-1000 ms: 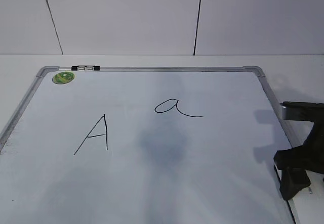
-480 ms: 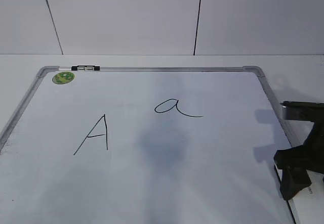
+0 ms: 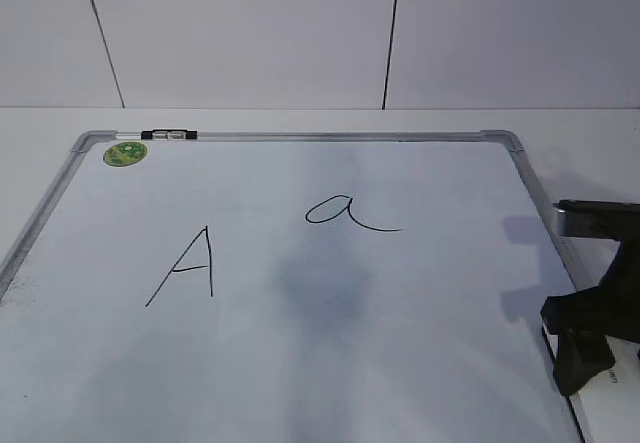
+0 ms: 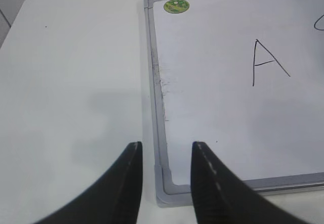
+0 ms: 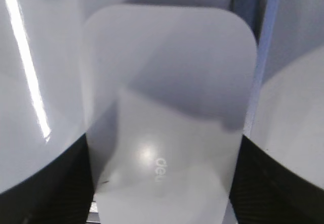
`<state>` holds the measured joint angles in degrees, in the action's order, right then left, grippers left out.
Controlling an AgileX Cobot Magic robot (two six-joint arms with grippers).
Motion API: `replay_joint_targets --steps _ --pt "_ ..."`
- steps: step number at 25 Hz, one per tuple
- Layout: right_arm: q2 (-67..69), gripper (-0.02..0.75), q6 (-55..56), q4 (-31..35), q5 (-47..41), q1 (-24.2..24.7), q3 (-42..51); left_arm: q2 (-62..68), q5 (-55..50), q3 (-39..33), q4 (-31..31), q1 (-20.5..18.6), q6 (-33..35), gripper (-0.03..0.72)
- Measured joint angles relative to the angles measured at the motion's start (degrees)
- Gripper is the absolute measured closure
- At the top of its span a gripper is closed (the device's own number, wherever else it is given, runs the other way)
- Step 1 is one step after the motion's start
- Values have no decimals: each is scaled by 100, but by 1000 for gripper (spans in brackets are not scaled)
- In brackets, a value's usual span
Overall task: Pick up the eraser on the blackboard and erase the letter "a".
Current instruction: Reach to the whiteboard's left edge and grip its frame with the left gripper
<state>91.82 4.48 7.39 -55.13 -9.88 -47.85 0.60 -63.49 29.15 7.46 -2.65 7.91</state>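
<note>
No visible change vs the frames 0.5 s and 1.0 s ago in the exterior view: right arm sits in the same spot at the board's right edge, board markings identical.

Right gripper [image 5: 162, 183]: the eraser [image 5: 169, 113] fills the right wrist view, sitting between the two dark fingers [image 5: 45, 183], one on each side at the bottom. Fingers look to be against its long sides, but contact is blurred at this range, so I can't tell whether they are pinching it or just bracketing it. Small grey lettering is visible on the eraser top.

In the exterior view the right gripper [image 3: 585, 348] is low at the right frame of the blackboard [image 3: 300, 137], near the bottom corner.

Letter "a" [image 3: 345, 213] is intact, upper middle of the board, well apart from the gripper. Uppercase "A" [image 3: 185, 268] to its left, green sticker [image 3: 125, 153] in the far left corner.

Left gripper [image 4: 164, 183]: fingers spread, nothing between them, hovering over the board's near left corner.
</note>
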Motion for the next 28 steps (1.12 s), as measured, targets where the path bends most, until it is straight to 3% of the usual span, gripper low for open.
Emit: replay_joint_targets --steps 23,28 --pt "-406 168 -21 -69 -1261 0 -724 54 0 0 26 0 0 416" --pt "-427 169 -21 -69 -1272 0 -746 822 166 68 39 0 0 400"
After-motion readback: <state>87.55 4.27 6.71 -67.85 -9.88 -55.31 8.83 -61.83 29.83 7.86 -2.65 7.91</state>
